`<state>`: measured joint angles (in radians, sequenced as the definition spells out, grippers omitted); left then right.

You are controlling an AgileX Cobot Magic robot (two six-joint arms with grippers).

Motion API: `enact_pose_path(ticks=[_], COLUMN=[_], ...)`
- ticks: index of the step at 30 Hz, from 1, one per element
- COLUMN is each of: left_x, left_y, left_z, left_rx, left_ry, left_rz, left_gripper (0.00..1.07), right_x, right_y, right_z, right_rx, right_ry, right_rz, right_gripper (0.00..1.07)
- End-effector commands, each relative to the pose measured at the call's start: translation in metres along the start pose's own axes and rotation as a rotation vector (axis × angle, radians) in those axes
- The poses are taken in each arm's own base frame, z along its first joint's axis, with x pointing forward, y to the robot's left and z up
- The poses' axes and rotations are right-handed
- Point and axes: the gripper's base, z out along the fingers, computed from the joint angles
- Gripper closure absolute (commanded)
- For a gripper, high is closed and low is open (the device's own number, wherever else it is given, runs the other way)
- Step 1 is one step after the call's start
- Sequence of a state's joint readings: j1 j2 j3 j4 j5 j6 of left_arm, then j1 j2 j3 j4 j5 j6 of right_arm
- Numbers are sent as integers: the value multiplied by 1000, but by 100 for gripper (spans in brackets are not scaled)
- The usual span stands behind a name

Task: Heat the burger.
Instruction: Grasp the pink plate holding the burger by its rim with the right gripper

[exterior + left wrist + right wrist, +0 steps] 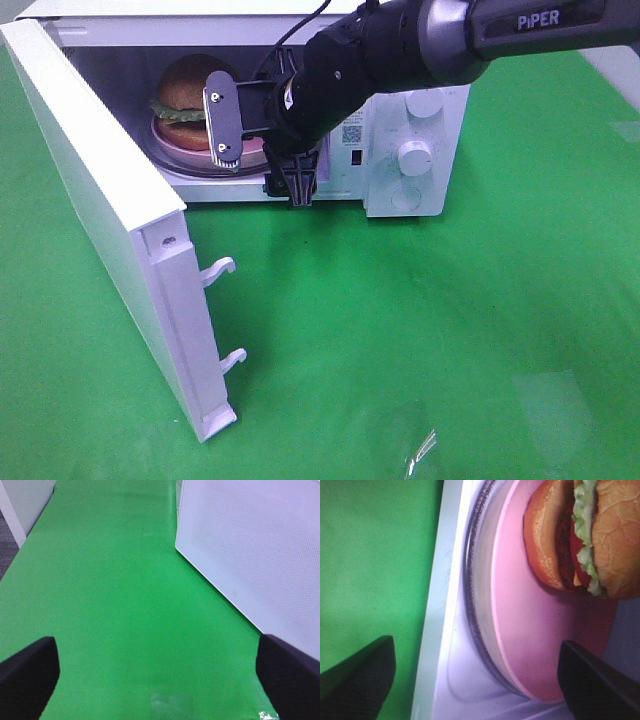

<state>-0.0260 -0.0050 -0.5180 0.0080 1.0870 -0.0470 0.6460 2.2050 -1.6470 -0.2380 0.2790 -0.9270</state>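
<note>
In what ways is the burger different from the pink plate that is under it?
The burger is golden-brown with green lettuce; the plate is plain pink. The burger is tall and domed; the plate is flat and wider than the burger. The burger rests on top; the plate carries it. Both are round and sit inside the open microwave.

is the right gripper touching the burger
Apart. The right wrist view shows the burger well beyond the open right gripper, with bare pink plate between them.
</note>
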Motion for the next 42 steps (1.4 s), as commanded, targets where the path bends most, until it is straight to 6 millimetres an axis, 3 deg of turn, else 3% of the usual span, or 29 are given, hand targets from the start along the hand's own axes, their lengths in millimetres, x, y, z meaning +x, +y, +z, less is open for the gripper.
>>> enact_pose_path(ticks=[1,25,42], left_x=[0,0,0], left_y=[-1,0,0], left_z=[-2,-2,-2], left_rx=[6,-4,-6], left_ry=[-30,-30,-30], left_rz=[-5,0,1], left_gripper=[6,6,6], right_x=[1,-4,1], right_y=[-3,-8,8], right_z=[9,36,56], right_rx=[13,31,0], right_ry=[-4,-18,-14], right_rz=[20,71,94], right_gripper=[23,26,35])
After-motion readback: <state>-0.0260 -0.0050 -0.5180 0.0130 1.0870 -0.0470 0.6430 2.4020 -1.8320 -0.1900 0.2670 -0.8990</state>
